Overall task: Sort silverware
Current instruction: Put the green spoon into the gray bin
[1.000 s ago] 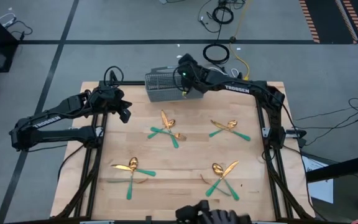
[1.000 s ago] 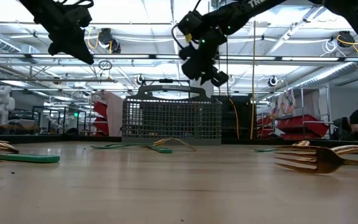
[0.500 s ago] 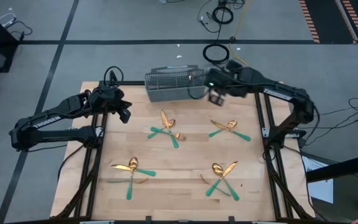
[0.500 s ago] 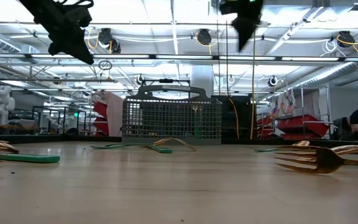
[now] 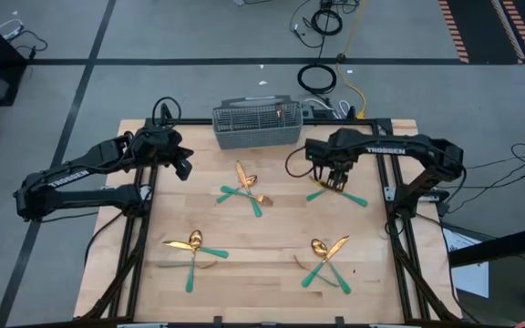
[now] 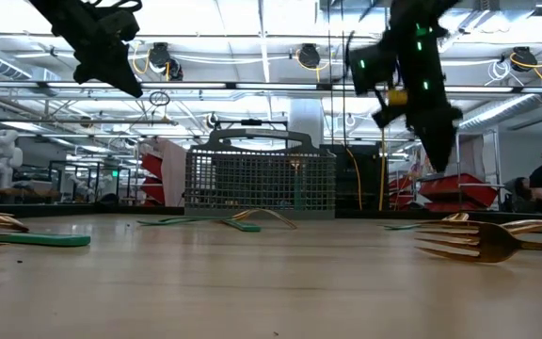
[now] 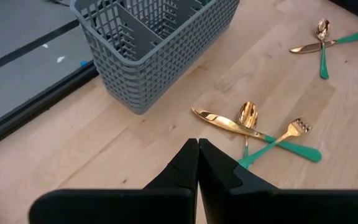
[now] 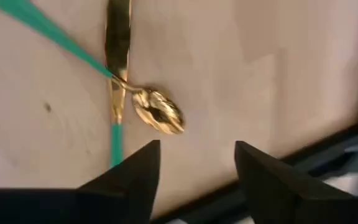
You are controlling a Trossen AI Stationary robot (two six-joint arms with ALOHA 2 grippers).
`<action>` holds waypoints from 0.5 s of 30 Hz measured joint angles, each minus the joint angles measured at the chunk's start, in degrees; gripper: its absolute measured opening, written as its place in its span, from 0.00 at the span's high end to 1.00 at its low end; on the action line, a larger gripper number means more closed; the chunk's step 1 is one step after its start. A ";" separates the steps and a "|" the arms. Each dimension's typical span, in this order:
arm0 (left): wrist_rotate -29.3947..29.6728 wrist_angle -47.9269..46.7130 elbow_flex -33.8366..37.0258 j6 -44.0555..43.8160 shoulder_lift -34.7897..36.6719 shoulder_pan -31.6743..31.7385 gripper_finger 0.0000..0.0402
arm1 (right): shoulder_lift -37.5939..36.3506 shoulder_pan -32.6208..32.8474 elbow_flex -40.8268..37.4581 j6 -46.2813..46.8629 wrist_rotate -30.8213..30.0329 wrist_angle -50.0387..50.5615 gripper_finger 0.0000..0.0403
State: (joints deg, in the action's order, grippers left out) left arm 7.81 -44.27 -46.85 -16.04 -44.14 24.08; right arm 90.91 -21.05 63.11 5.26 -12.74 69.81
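The silverware lies in several small crossed piles of gold heads and teal handles on the wooden table. My right gripper (image 5: 334,179) (image 8: 196,167) hangs open, pointing down, just above the far-right pile (image 5: 337,189). That pile's spoon (image 8: 159,112) and knife (image 8: 118,50) lie flat on the wood ahead of the fingers, untouched. My left gripper (image 5: 183,168) (image 7: 197,163) is shut and empty, raised over the table's far left part. It points toward the far-middle pile (image 7: 253,127) (image 5: 244,187). The grey mesh caddy (image 5: 256,123) stands at the far edge.
Two more piles lie near the front, one at the left (image 5: 192,248) and one at the right (image 5: 324,260). A fork (image 6: 478,240) lies close to the low camera. Black rails (image 5: 388,182) line the table's sides. Cables lie on the floor beyond the far edge.
My right gripper has swung from over the caddy toward the table's right and near side. It has come down over the far-right pile and has tipped and rolled until it points downward. My left arm has kept still.
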 joint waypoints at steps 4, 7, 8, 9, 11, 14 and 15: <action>0.00 0.12 0.00 -0.08 0.00 -0.01 0.97 | -0.47 -3.12 -5.97 7.40 3.39 -7.65 0.41; 0.00 0.22 0.00 -0.10 0.00 -0.01 0.97 | -1.43 -5.52 -8.57 14.92 4.44 -11.98 0.38; -0.01 0.25 0.00 -0.13 0.00 -0.01 0.97 | -1.68 -6.17 -9.06 17.12 5.22 -12.57 0.37; 0.00 0.26 0.00 -0.13 0.00 0.02 0.97 | -1.75 -6.79 -9.23 18.67 6.49 -12.69 0.37; 0.00 0.26 0.00 -0.17 0.00 -0.01 0.97 | -1.73 -7.42 -9.29 19.75 8.10 -12.42 0.36; 0.00 0.28 0.00 -0.19 0.00 -0.01 0.97 | -1.73 -7.49 -9.29 19.80 8.69 -11.90 0.35; -0.02 0.28 0.00 -0.19 0.00 -0.01 0.97 | -1.73 -7.49 -9.29 19.80 8.70 -11.96 0.35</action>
State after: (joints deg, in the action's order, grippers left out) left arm 7.79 -43.99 -46.85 -16.23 -44.14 24.08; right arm 89.19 -28.53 53.82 25.06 -4.03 57.85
